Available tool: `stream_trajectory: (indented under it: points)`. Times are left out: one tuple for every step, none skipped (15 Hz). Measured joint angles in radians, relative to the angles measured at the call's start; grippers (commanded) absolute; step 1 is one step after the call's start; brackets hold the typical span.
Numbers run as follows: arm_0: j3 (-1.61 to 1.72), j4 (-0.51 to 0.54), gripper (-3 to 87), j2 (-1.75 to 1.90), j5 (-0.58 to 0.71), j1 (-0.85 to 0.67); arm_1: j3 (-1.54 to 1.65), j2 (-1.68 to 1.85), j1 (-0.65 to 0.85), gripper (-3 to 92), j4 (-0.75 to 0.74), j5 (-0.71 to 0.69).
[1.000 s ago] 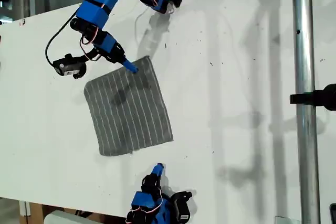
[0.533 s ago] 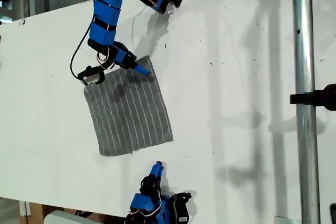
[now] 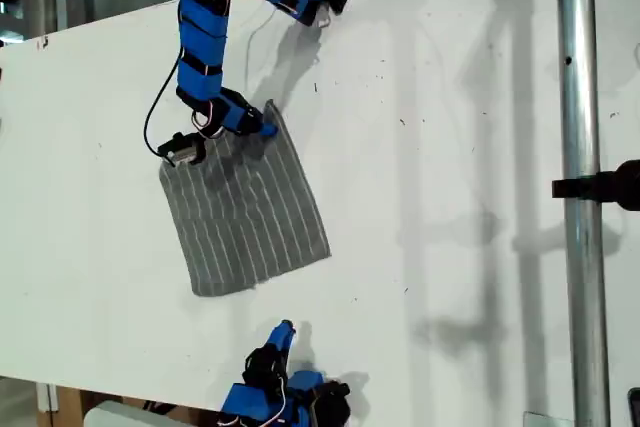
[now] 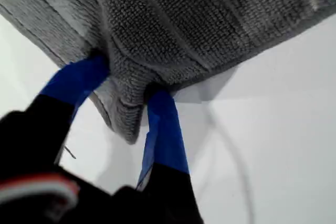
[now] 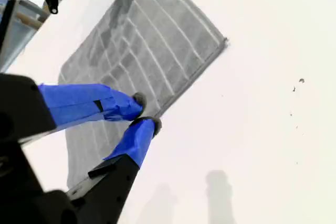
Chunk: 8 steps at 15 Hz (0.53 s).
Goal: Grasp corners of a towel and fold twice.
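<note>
The grey towel [image 3: 250, 209] with thin white stripes lies on the white table [image 3: 450, 147], left of centre in the exterior view. My first gripper [image 3: 262, 127] comes from the arm at the exterior view's top and is shut on the towel's far corner [image 3: 272, 109]. The first wrist view shows that corner [image 4: 128, 124] bunched between the blue fingers [image 4: 165, 129] of my first gripper [image 4: 131, 103], under the towel [image 4: 199, 19]. My second gripper [image 3: 283, 329] sits near the exterior view's bottom edge, apart from the towel. In the second wrist view my second gripper [image 5: 146, 113] has its tips together, holding nothing, in front of the towel [image 5: 147, 51].
A vertical metal pole [image 3: 580, 187] with a black clamp [image 3: 608, 185] stands at the exterior view's right. A black cable [image 3: 160, 107] hangs from the first arm beside the towel. The table's near edge [image 3: 120, 397] runs just behind the second arm's base.
The first arm swung in over the towel's far corner and shut on it, bunching the cloth there. The second arm shifted slightly toward the exterior view's lower left.
</note>
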Motion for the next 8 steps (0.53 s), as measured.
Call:
stream_trajectory:
  points:
    - [-0.086, 0.018, 7.0, -0.106, 0.037, -0.026, -0.003, 0.000, 0.000, -0.2, -0.006, -0.006]
    - [-0.183, 0.041, 9.1, -0.196, 0.083, -0.057, -0.003, -0.002, 0.000, -0.2, -0.012, -0.008]
    - [-0.299, 0.075, 11.0, -0.318, 0.144, -0.087, -0.003, -0.002, -0.002, -0.2, -0.012, -0.008]
    - [-0.422, 0.115, 12.7, -0.454, 0.201, -0.112, -0.003, -0.002, -0.005, -0.2, -0.015, -0.008]
    - [-0.549, 0.149, 14.7, -0.571, 0.268, -0.127, -0.003, -0.002, -0.011, -0.2, -0.015, -0.008]
    - [-0.681, 0.187, 15.9, -0.699, 0.330, -0.137, -0.003, -0.002, -0.012, -0.2, -0.015, -0.008]
    - [-0.828, 0.229, 16.7, -0.822, 0.402, -0.144, -0.003, -0.002, -0.014, -0.2, -0.015, -0.008]
    - [-0.965, 0.253, 18.5, -0.942, 0.468, -0.147, -0.003, -0.002, -0.015, -0.2, -0.015, -0.008]
